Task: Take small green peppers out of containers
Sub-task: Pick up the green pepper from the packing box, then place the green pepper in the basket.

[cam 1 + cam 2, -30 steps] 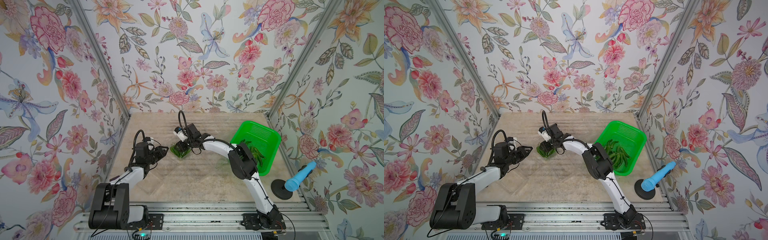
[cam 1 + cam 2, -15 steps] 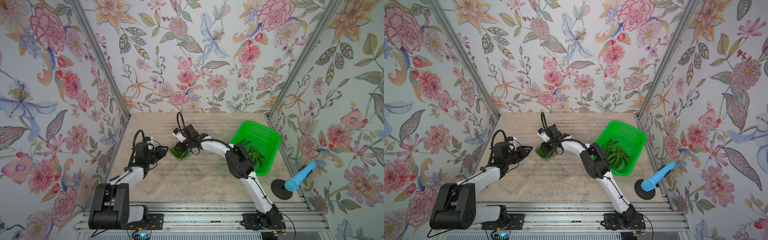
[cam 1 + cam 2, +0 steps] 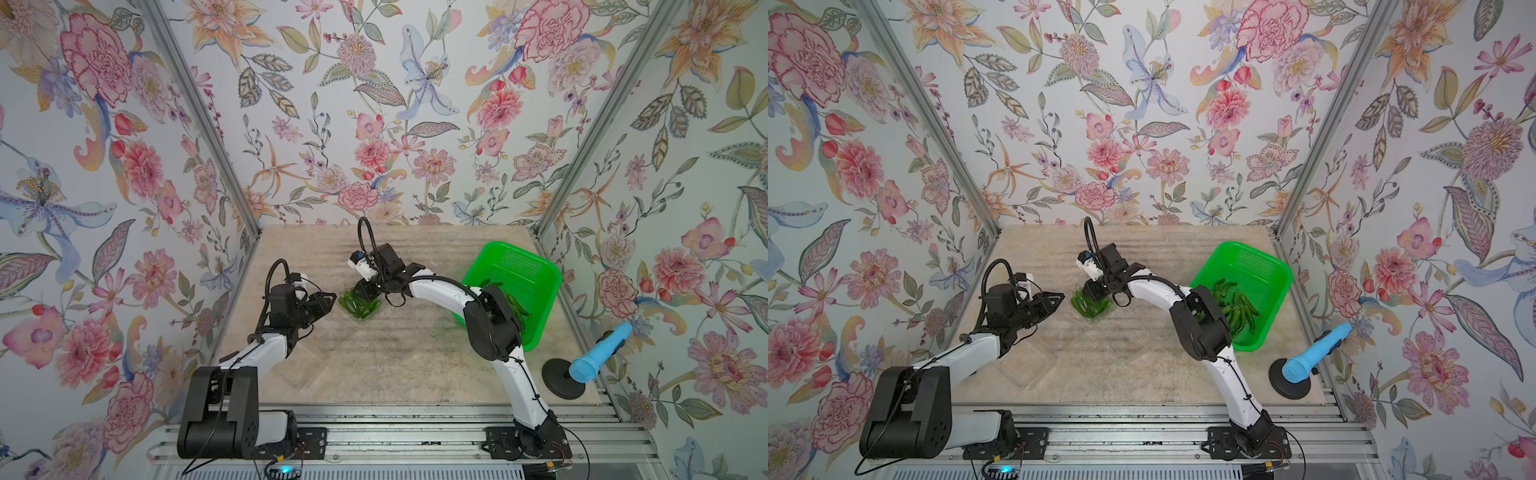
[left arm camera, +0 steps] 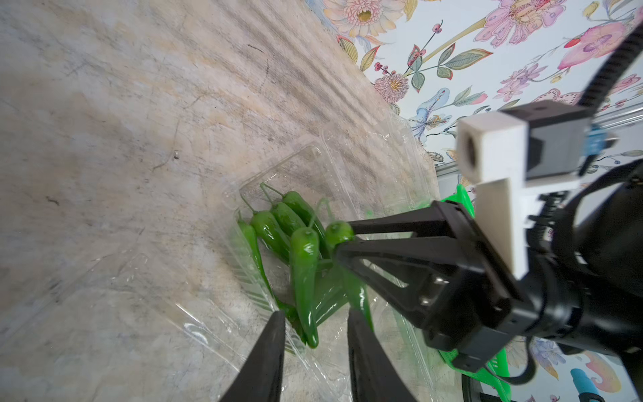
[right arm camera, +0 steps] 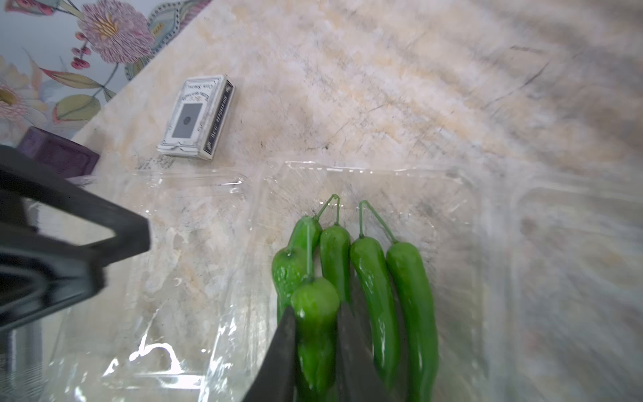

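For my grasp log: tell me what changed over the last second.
The right gripper closed on a pepper in the open container. The left gripper stayed open, pointing at the container. The other peppers and the basket did not move.

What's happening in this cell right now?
The right gripper has its fingers closed on one pepper in an open clear container, where several more peppers lie. The left gripper hovers open beside that container. The green basket already holds a pile of peppers.
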Robot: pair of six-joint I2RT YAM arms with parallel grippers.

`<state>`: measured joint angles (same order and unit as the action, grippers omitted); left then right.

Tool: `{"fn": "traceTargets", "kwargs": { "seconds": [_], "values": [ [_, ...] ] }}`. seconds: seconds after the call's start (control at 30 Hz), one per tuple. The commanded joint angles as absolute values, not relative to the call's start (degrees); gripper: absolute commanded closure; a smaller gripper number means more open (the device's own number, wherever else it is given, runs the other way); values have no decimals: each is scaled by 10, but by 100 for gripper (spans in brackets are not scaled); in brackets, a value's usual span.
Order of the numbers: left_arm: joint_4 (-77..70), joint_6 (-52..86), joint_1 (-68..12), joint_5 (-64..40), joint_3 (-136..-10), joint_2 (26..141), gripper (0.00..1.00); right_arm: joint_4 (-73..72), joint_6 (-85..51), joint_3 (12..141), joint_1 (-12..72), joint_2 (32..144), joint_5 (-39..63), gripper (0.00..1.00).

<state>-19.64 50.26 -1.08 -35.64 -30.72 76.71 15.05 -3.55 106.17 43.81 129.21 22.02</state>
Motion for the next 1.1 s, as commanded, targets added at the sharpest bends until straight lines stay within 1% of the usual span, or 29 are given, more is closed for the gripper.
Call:
{"fn": "traceTargets", "kwargs": {
  "seconds": [0.0,0.1,0.2,0.37,0.43,0.5,0.6,0.7,0.9,0.93,0.97,1.0,1.03,1.07],
  "values": [
    [-195,485,-9,-353,-330,754,67,98,-54,1024,417,1207,225,90],
    [-191,481,-25,-351,-355,761,67,58,-72,959,397,1144,221,90],
    [-185,479,-69,-331,-401,775,66,23,-92,878,361,1063,205,90],
    [-187,475,-189,-299,-520,849,66,-15,-128,724,274,914,159,89],
    [-187,470,-241,-296,-580,891,66,-21,-141,666,228,864,153,88],
    [-186,468,-282,-296,-639,958,66,-21,-157,618,181,830,155,88],
    [-182,467,-334,-305,-724,1041,67,-24,-170,557,121,802,165,88],
    [-185,474,-365,-315,-786,1106,67,-35,-181,512,75,801,176,88],
    [-180,477,-402,-331,-855,1179,67,-61,-192,467,41,845,180,87],
    [-181,477,-405,-330,-857,1183,67,-63,-194,464,40,853,173,85],
    [-184,477,-404,-330,-857,1185,67,-63,-194,464,40,859,172,79],
    [-182,476,-403,-330,-853,1183,67,-54,-193,469,40,864,168,64],
    [-179,472,-401,-326,-847,1179,67,-44,-191,473,43,865,158,54],
    [-176,469,-397,-324,-839,1172,67,-37,-186,476,48,860,152,52]
  ]
}}
